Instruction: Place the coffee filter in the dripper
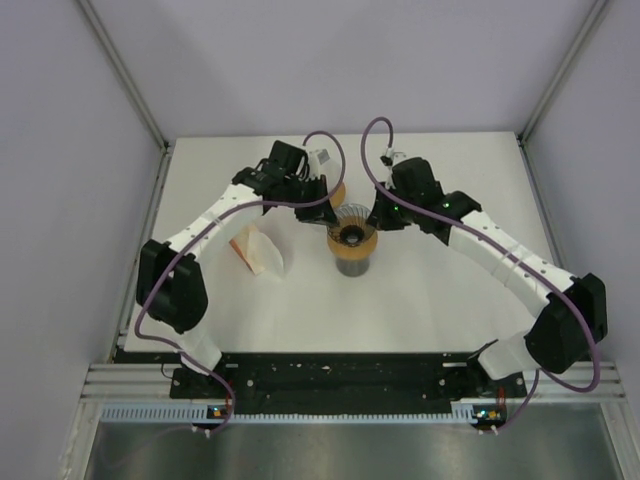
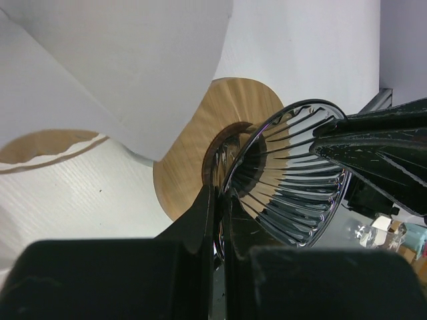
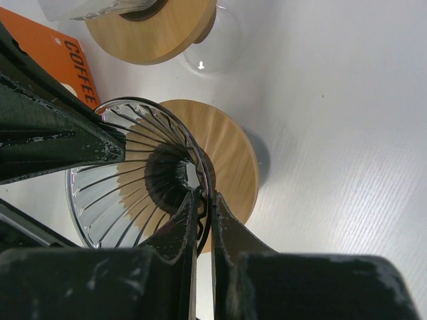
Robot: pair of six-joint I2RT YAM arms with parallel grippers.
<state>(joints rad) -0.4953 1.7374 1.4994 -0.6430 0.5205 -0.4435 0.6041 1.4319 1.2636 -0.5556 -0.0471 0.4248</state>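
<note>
At mid-table: one ribbed glass dripper (image 1: 352, 232) with a wooden collar (image 1: 352, 243), seated on a dark cup (image 1: 352, 264). It is upright, and its cone holds no paper.

Left gripper (image 2: 217, 193): reaches in from the far left side. Its fingers are pinched together on the dripper's thin glass rim, one inside the cone and one outside.

Right gripper (image 3: 203, 197): reaches in from the far right side. Its fingers are likewise clamped on the opposite stretch of the rim, with glass between the pads. Each wrist view shows the other gripper's dark fingers at the far lip.

Coffee filter (image 1: 262, 252): white paper lying on the table (image 1: 430, 290) to the left of the dripper, apart from both grippers. It rests by an orange packet (image 3: 50, 57) lettered "COFFEE".

Second wooden ring (image 3: 150, 30): stands just behind the dripper, partly hidden under the left wrist in the overhead view.
</note>
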